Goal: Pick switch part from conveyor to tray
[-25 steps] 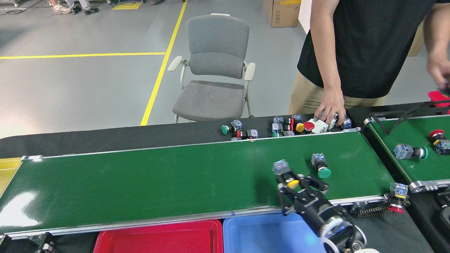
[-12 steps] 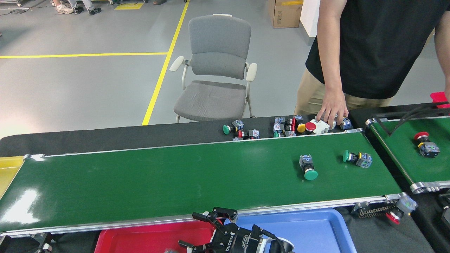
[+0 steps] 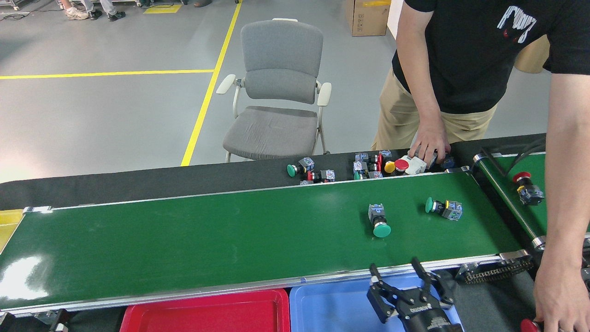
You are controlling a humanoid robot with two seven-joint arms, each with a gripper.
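Note:
Two green-capped switch parts lie on the dark-green conveyor (image 3: 184,235) towards its right end, one (image 3: 379,220) nearer me and one (image 3: 443,208) further right. My right gripper (image 3: 395,273) is at the bottom, just off the belt's near rail and above the blue tray (image 3: 332,306). Its fingers (image 3: 374,276) point up towards the belt and stand open with nothing between them. The nearer green part is a short way beyond it. My left gripper's fingertips just show at the bottom left edge.
A red tray (image 3: 207,313) sits left of the blue one. Several loose switch parts (image 3: 368,166) lie behind the belt, with a person's hand (image 3: 431,143) on them. Their other hand (image 3: 560,295) is at the bottom right. A second belt (image 3: 537,184) carries a red-capped part (image 3: 528,188).
A second ago my right gripper was over the belt, shut on a yellow-capped part. It swung left over the trays, then back right, now open and empty. The green parts moved left.

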